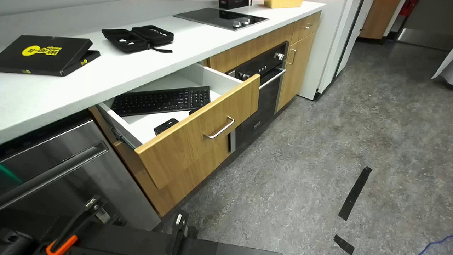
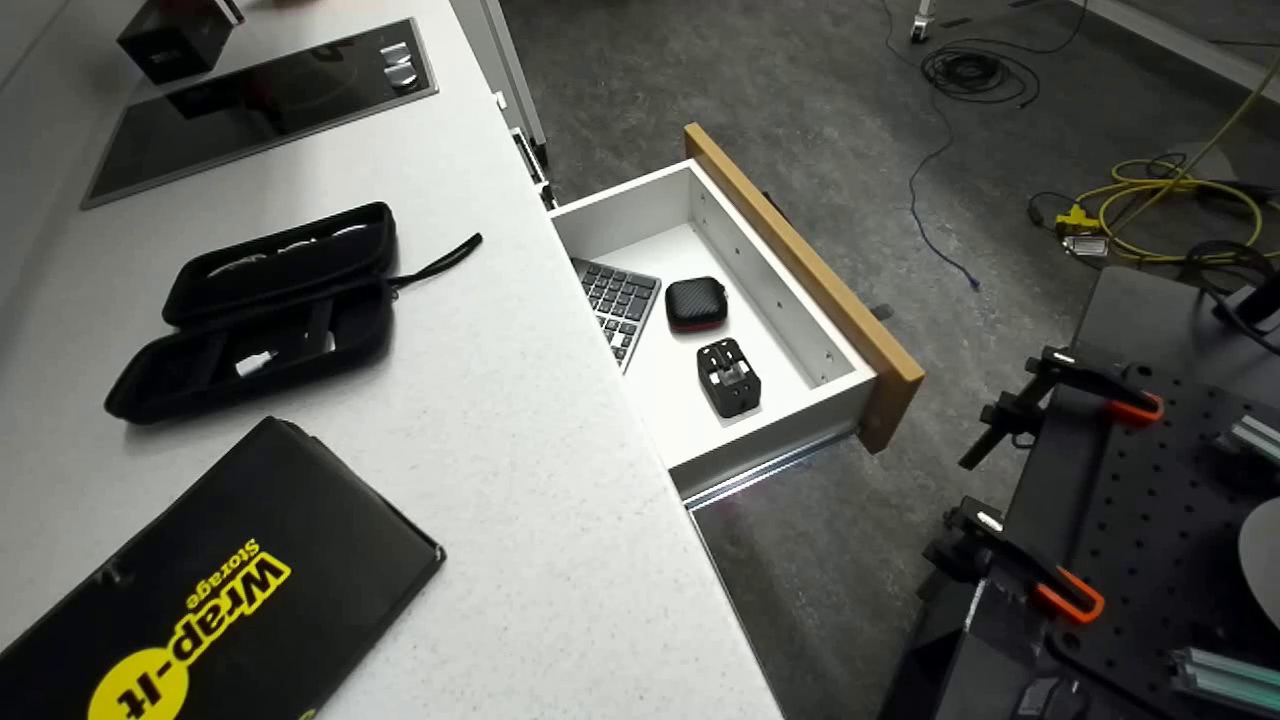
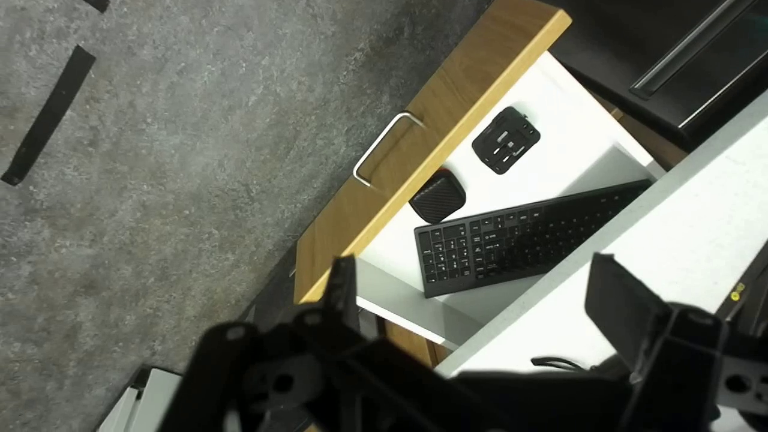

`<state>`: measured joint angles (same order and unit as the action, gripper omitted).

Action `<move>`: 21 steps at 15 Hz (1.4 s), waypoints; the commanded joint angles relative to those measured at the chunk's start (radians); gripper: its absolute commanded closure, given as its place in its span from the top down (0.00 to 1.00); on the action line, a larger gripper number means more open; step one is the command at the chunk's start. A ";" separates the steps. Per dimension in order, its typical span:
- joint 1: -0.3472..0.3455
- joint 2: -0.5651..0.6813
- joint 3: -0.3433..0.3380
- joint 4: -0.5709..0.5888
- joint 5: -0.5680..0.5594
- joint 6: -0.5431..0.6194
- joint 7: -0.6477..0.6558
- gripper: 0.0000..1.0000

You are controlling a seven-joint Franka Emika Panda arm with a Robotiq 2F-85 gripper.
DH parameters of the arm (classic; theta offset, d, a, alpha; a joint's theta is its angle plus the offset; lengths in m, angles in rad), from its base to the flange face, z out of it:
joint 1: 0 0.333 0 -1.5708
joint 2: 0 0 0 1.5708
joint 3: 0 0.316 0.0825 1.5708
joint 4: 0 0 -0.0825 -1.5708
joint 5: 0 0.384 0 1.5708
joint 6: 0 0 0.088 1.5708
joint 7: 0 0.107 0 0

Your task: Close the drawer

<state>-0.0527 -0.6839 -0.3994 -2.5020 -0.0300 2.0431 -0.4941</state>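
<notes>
The drawer [image 1: 184,145] stands pulled out from under the counter. Its oak front with the silver bar handle [image 1: 222,130] faces the floor area, and its white inside shows. It also shows in an exterior view [image 2: 800,258] from above and in the wrist view [image 3: 444,120]. My gripper [image 3: 474,261] shows only in the wrist view, open and empty, looking down from above the drawer and counter edge. In that picture one finger overlaps the drawer front's end and the other overlaps the countertop; contact cannot be told. The handle [image 3: 379,141] is apart from the fingers.
Inside the drawer lie a black keyboard [image 3: 504,237], a small case [image 3: 441,195] and a black adapter [image 3: 506,140]. The countertop [image 2: 520,480] bears a black box [image 2: 290,560], an open case [image 2: 270,300] and a cooktop [image 2: 280,100]. A table with clamps [image 2: 1080,590] stands facing the drawer.
</notes>
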 commanded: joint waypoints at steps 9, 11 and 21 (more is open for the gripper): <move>-0.072 0.478 0.035 -0.081 0.042 0.454 0.026 1.00; -0.081 0.519 0.047 -0.072 0.047 0.454 0.025 1.00; -0.126 0.782 0.104 -0.008 -0.027 0.687 0.275 1.00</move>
<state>-0.1397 -0.0591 -0.3314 -2.5675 -0.0138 2.6256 -0.3373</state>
